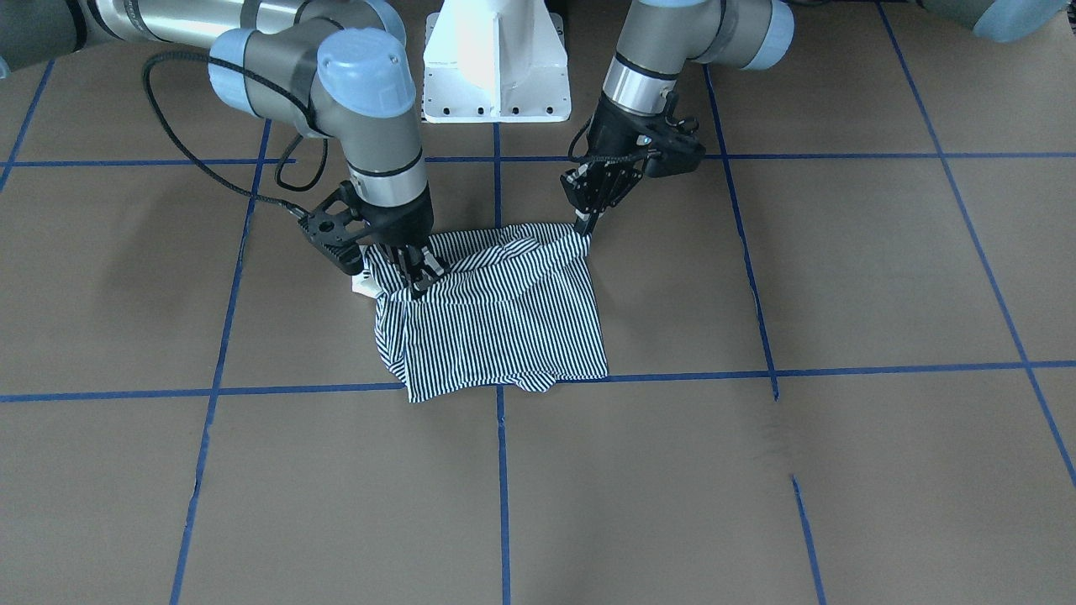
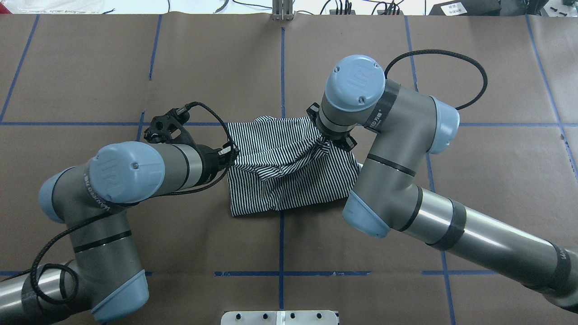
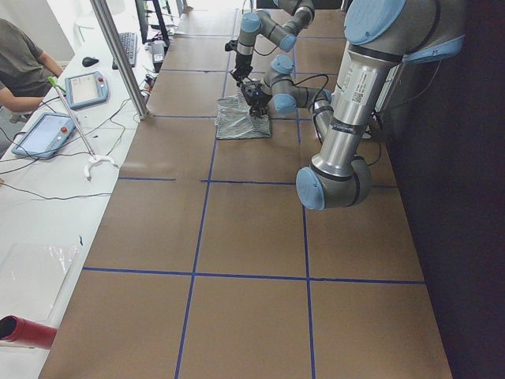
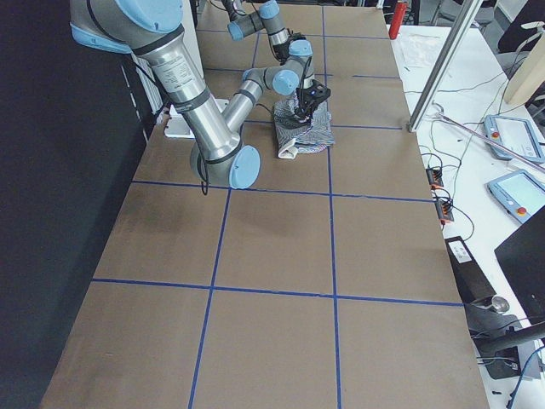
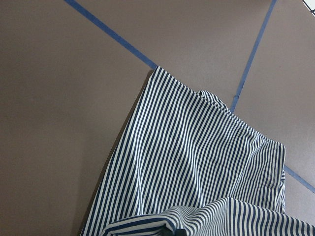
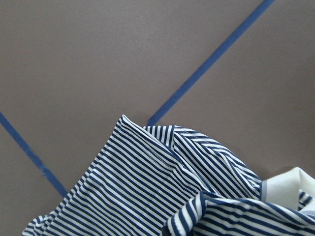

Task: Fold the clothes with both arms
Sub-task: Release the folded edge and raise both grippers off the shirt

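One navy-and-white striped polo shirt [image 1: 504, 319] lies bundled into a rough rectangle at the middle of the brown paper-covered table [image 1: 756, 487], over a crossing of blue tape lines [image 1: 841, 370]. Its long axis runs side to side across the robot's front, and a bit of cream collar [image 1: 363, 284] shows at the end toward the robot's right. The black two-finger left gripper [image 1: 586, 227] pinches the shirt's edge at the opposite end, fingers closed on cloth. The black two-finger right gripper [image 1: 414, 277] stands upright beside the collar, fingers clamped on a raised fold.
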`<action>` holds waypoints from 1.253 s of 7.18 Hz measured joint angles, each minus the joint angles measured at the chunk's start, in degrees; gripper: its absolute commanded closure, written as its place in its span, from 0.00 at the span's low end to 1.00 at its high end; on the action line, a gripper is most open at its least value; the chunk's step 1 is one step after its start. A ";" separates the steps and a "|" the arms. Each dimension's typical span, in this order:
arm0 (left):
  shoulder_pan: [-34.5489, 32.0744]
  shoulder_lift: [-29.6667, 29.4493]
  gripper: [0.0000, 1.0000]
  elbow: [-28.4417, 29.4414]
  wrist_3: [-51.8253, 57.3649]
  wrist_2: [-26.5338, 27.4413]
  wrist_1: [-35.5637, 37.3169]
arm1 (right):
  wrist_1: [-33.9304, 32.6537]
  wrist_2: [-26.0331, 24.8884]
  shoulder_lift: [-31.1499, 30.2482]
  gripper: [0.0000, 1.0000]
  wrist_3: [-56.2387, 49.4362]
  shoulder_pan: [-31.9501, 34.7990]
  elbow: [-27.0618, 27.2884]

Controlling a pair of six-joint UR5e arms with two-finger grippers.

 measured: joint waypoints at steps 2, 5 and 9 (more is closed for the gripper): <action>-6.57 -5.06 0.44 16.01 9.67 -0.02 -9.50 | 9.42 2.59 6.57 0.00 -7.41 3.59 -17.73; -11.43 -7.43 0.82 21.90 15.38 -0.40 -12.83 | 13.84 8.50 10.02 0.00 -14.60 9.16 -25.52; -9.78 -8.56 1.00 18.31 19.28 -8.99 -12.50 | 13.97 10.53 3.46 0.00 -18.62 11.00 -16.72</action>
